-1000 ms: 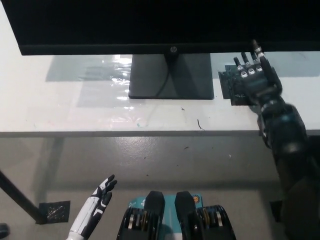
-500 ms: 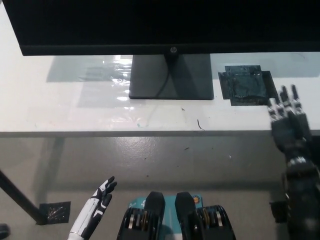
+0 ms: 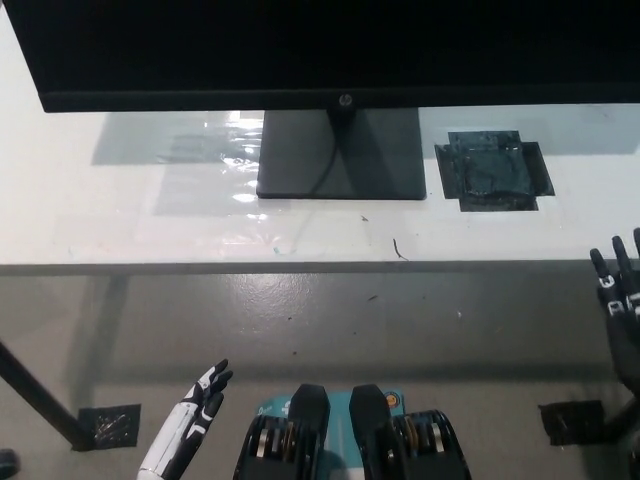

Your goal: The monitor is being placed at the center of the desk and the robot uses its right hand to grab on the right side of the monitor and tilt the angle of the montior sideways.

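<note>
Surface: white table, spanning the far half of the view; its near edge runs left to right across the middle.
Floor: grey concrete, visible on the near side of the table edge.
Monitor: black monitor at the far centre of the table, screen facing the near side; only the lower bezel and part of the dark screen are in view.
Stand: dark rectangular base flat on the table, directly below the bezel; a thin cable crosses it.
Table marking: dark tape patch on the table, just right of the base, not touching it.
Floor marking: dark tape patch at near left; a second at near right.
Containers: not identifiable in view.
Right robot hand: black, at the right edge, on the near side of the table edge, well apart from the monitor; fingers spread, pointing far, holding nothing.
Left robot hand: white, resting at near left over the floor; fingers extended, holding nothing.
</note>
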`<state>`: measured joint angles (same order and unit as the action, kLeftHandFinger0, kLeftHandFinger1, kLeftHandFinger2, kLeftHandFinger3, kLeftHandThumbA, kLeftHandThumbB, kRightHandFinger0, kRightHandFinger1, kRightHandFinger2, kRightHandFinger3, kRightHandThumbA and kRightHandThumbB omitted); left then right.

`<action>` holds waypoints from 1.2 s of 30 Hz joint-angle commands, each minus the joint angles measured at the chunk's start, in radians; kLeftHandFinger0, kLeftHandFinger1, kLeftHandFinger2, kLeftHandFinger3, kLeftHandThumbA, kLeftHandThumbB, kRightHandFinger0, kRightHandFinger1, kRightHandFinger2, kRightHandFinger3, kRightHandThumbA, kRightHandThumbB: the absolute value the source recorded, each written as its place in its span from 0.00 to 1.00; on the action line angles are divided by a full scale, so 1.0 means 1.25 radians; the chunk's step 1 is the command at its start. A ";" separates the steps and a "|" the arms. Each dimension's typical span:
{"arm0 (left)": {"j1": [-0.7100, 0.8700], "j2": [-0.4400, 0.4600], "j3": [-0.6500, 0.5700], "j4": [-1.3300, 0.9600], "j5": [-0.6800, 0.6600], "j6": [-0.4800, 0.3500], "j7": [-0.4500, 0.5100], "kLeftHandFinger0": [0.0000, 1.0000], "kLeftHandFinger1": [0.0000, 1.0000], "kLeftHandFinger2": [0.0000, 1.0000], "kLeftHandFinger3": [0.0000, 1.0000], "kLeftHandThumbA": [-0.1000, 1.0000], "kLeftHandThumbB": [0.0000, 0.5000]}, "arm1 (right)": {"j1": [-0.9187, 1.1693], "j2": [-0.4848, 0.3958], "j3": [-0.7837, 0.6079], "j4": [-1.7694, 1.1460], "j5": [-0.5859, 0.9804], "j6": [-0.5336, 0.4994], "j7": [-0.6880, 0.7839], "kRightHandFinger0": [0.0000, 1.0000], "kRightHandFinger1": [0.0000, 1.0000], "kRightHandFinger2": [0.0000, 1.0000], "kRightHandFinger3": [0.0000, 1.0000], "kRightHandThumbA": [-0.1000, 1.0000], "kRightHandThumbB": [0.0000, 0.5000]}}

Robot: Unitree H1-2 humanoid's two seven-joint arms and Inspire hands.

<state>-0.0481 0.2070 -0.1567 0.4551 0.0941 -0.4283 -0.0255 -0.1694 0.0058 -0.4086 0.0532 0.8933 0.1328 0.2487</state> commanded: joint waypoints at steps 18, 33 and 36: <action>-0.030 0.010 -0.004 -0.025 0.009 -0.033 0.013 1.00 1.00 1.00 1.00 1.00 0.61 | 0.160 0.013 0.314 -0.163 -0.519 -0.401 0.096 1.00 1.00 1.00 1.00 1.00 0.64; -0.035 0.016 0.001 -0.035 0.006 -0.033 0.008 1.00 1.00 1.00 1.00 1.00 0.58 | 0.049 -0.029 0.304 0.238 -0.722 -0.482 -0.116 1.00 1.00 1.00 1.00 1.00 0.56; -0.035 0.017 0.000 -0.035 0.009 -0.033 0.009 1.00 1.00 1.00 1.00 1.00 0.57 | 0.042 -0.035 0.310 0.254 -0.733 -0.482 -0.132 1.00 1.00 1.00 1.00 1.00 0.54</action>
<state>-0.0571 0.2074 -0.1577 0.4540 0.0948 -0.4284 -0.0254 -0.0438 -0.0123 -0.0483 0.3009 0.2283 -0.2494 0.2163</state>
